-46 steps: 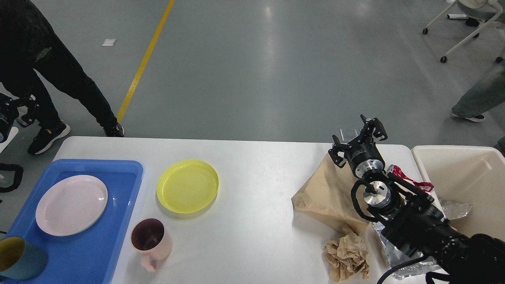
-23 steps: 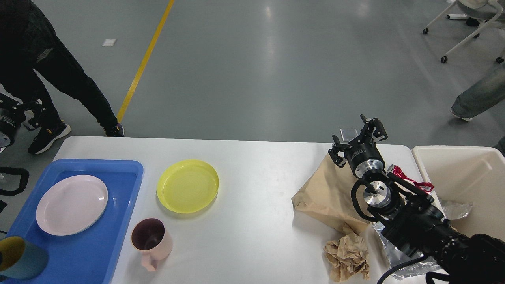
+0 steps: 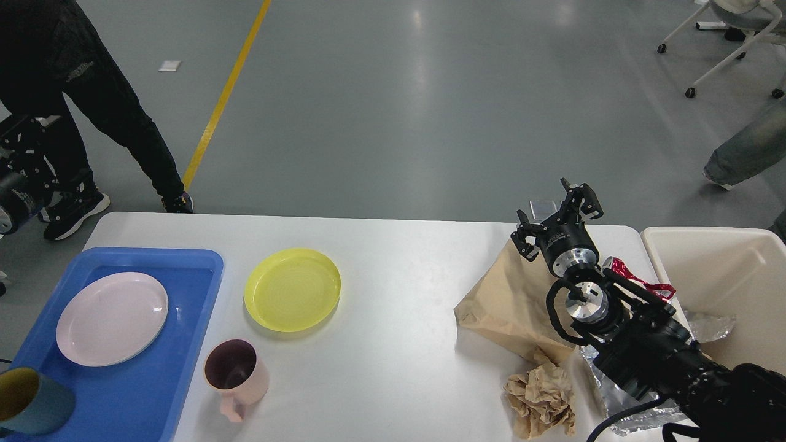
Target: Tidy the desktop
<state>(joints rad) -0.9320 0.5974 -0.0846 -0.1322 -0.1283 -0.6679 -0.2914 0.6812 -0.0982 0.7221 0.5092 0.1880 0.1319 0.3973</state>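
- spanning most of the lower view, the white counter [image 3: 393, 276] carries dishes on its left and paper rubbish on its right.
- the right hand [image 3: 556, 216] hovers above the far right part of the counter, over the top of a flat brown paper bag [image 3: 506, 301]; its fingers [image 3: 522, 236] are spread wide and grip nothing.
- the left hand [image 3: 24, 162] shows at the far left edge, off the counter and dark against a person's legs; i cannot tell whether it is spread or closed.
- a blue tray [image 3: 184, 319] lies at the near left with a pale pink plate [image 3: 112, 318] in it and a blue-and-yellow cup [image 3: 31, 402] at its near corner.
- a yellow plate [image 3: 292, 290] sits just right of the tray; a pink mug [image 3: 236, 376] stands nearer, on the bare counter.
- a crumpled brown paper ball [image 3: 540, 399] lies near the bag's near corner, beside silver foil [image 3: 614, 405].
- a red wrapper [image 3: 638, 281] shows behind the right arm.
- a cream bin [image 3: 724, 276] stands at the counter's right end.
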